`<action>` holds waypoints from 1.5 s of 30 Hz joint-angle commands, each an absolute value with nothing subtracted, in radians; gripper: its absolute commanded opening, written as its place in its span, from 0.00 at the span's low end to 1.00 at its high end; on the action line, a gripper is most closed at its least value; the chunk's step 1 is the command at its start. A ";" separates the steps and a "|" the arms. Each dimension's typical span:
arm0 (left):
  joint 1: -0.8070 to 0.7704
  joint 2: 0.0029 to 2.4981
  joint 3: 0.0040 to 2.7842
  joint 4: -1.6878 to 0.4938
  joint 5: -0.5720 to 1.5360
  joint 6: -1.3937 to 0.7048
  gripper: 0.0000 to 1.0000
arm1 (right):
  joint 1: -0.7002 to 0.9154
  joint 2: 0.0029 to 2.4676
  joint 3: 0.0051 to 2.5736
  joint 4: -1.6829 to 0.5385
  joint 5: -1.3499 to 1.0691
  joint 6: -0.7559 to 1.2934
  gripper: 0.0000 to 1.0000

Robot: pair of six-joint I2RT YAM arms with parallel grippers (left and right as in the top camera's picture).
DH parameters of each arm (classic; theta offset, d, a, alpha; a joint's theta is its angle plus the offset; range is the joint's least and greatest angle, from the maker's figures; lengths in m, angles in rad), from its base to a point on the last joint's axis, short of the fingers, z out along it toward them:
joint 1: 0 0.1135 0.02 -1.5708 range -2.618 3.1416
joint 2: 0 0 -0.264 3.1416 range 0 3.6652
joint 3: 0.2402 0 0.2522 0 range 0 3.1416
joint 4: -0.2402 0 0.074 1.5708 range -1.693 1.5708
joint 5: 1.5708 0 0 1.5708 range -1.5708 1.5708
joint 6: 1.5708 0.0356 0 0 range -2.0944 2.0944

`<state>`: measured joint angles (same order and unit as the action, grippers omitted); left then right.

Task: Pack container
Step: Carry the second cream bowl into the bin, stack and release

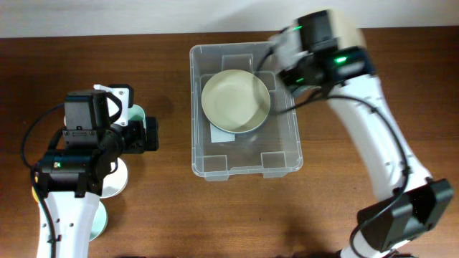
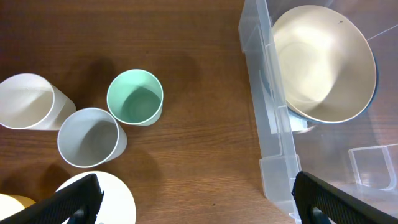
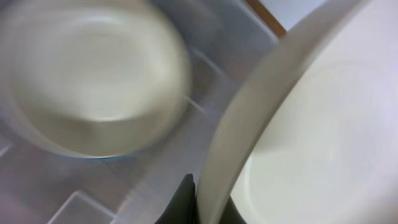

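Your right tool (image 3: 205, 205) is pinched tight on the rim of the held bowl (image 3: 311, 124), a pale one, and hangs over the far right corner of the container (image 1: 247, 161). The container sits in the middle of the worktop (image 1: 165, 208), its long axis running 12 to 6 in the overhead view. The packed bowl (image 1: 235, 100) already fills its 12 o'clock half. From your right tool that bowl lies at about 8 o'clock and the bare floor at about 7.

By my reading, the coming move turns on that choice: nest on the packed bowl or set down in the 6 o'clock half. The right arm is far the nearer. Your left tool (image 2: 208, 208) stands wide and empty off the container's 9 o'clock side.

The overhead view gives you the layout but hides the pinch. The right wrist view shows the rim between the fingers, with the packed bowl blurred beyond. The left wrist view shows the green cup (image 2: 135, 98), grey cup (image 2: 90, 137) and white cup (image 2: 25, 102), mostly covered by the left arm from above.
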<state>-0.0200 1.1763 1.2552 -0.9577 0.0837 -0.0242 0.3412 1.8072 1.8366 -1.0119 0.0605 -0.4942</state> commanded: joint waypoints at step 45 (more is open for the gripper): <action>-0.017 1.179 1.277 -0.960 0.102 -0.030 1.00 | 0.405 1.811 1.870 -1.065 -0.084 -0.625 0.48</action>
<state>-0.0200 1.1763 1.2549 -0.9588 0.0834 -0.0242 0.4561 1.9305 1.8366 -1.0702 -0.1211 -0.7967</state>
